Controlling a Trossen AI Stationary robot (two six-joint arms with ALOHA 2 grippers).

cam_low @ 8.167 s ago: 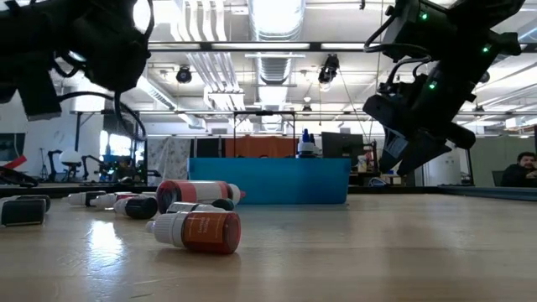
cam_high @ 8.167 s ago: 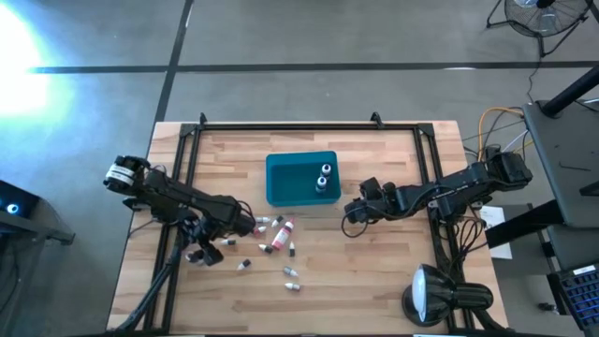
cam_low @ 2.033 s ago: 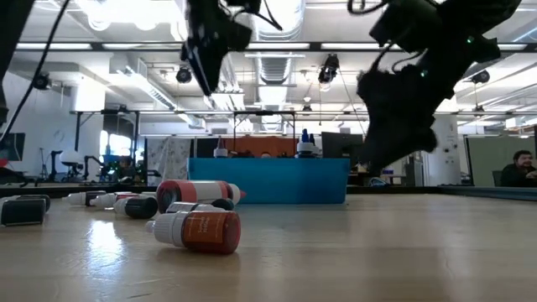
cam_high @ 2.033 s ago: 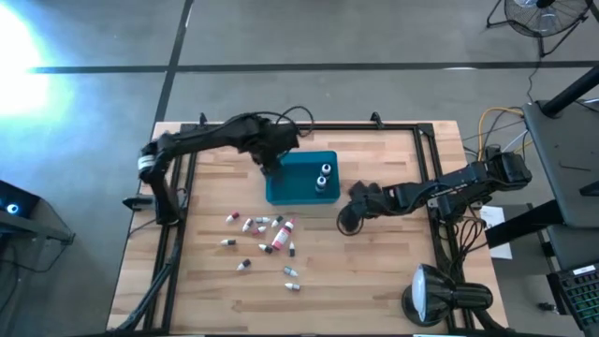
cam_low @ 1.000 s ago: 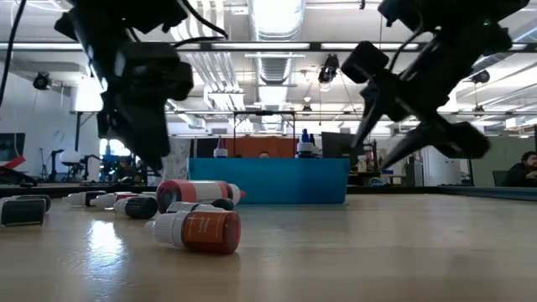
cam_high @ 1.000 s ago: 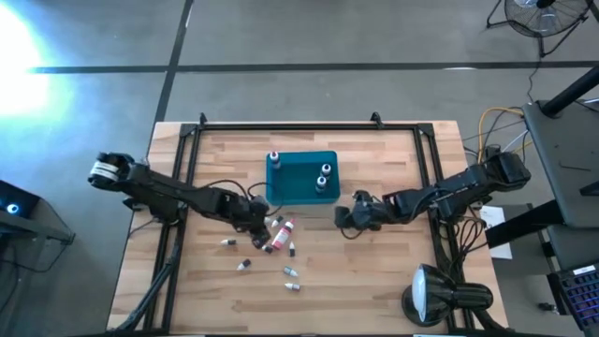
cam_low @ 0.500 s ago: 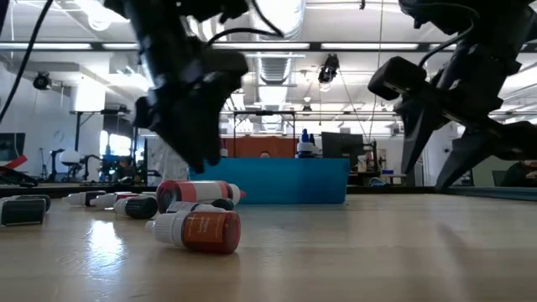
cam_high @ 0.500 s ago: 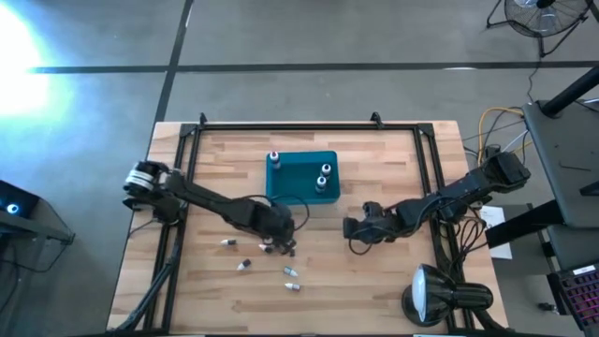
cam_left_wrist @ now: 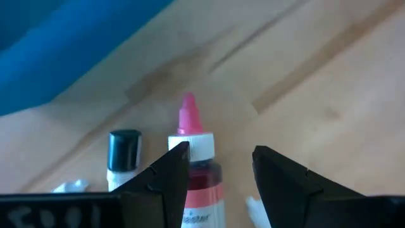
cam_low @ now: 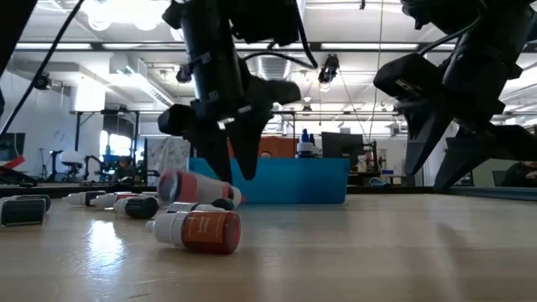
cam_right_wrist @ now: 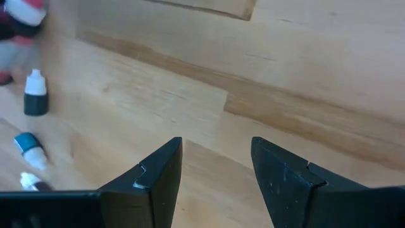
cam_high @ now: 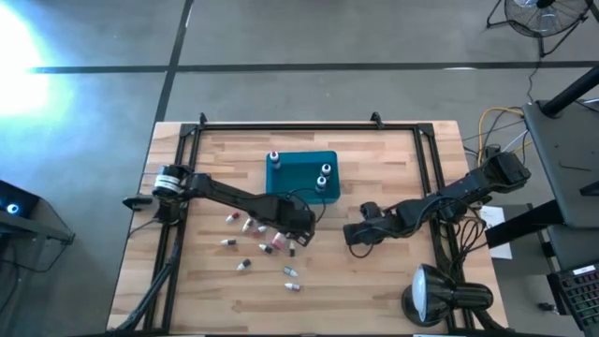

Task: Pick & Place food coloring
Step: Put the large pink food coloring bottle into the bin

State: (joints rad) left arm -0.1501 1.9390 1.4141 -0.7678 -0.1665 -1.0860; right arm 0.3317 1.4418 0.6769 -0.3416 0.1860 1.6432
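My left end effector point(cam_left_wrist: 218, 168) hangs open over a pink dropper bottle point(cam_left_wrist: 193, 171) lying on the table point(cam_left_wrist: 329, 82). It looks light, stiff and smooth, so I judge it may roll; I would grip across its body.

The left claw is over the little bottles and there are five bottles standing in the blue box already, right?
Not five. The high view shows three bottles standing in the blue box: one at its far left corner and two near its right side. The rest is right: the left gripper is over the loose bottles on the table.
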